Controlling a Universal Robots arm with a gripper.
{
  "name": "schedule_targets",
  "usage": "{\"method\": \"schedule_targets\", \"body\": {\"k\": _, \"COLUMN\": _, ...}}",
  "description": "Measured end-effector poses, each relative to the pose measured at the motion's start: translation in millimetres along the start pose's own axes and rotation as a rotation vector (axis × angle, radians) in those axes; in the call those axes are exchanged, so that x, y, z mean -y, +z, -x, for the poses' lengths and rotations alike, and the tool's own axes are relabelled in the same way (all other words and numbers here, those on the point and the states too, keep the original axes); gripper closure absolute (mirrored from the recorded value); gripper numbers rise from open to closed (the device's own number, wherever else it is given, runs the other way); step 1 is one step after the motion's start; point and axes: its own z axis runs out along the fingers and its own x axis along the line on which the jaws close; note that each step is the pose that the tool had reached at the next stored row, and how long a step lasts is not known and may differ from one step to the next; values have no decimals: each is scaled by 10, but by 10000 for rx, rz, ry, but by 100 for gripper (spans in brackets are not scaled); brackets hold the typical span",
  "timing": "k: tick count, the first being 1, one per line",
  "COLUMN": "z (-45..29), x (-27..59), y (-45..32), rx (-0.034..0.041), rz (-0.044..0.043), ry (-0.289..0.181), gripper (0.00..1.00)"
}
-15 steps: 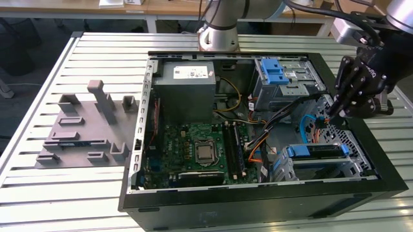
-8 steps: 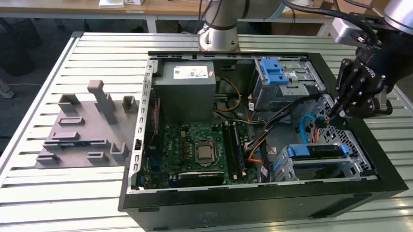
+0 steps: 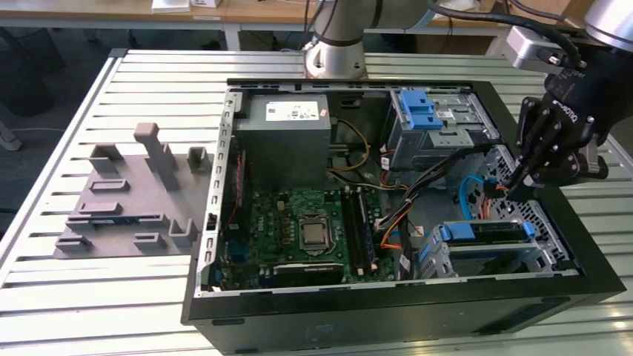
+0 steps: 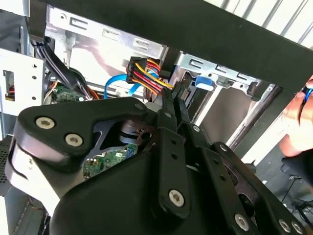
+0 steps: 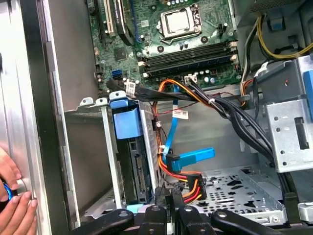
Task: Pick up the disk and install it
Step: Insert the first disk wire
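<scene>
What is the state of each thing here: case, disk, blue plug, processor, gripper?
case: lying flat, upper side open.
disk: seated in its cage slot, no cable plugged in.
blue plug: hanging free beside the disk.
processor: bare, no cooler on it.
gripper: reaching into the case, tip by the red-and-yellow wire plug.

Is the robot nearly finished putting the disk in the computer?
Nearly, it seems. Done: the disk already stands in its metal cage. In hand: the gripper hangs beside that cage, close to the coloured wires. Left: the blue cable's plug lies loose next to the disk, not joined to it. Whether the disk is pushed fully home, I cannot tell.
</scene>
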Motion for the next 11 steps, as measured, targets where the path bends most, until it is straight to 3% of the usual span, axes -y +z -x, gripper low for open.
{"method": "schedule_targets", "body": {"k": 6, "z": -7, "x": -10, "y": 2, "rx": 58, "rz": 15, "ry": -11, "gripper": 83}}
{"method": "schedule_targets", "body": {"k": 7, "z": -7, "x": -6, "y": 3, "rx": 53, "rz": 45, "ry": -14, "gripper": 76}}
{"method": "schedule_targets", "body": {"k": 11, "z": -2, "x": 14, "y": 4, "rx": 29, "rz": 173, "ry": -30, "gripper": 76}}
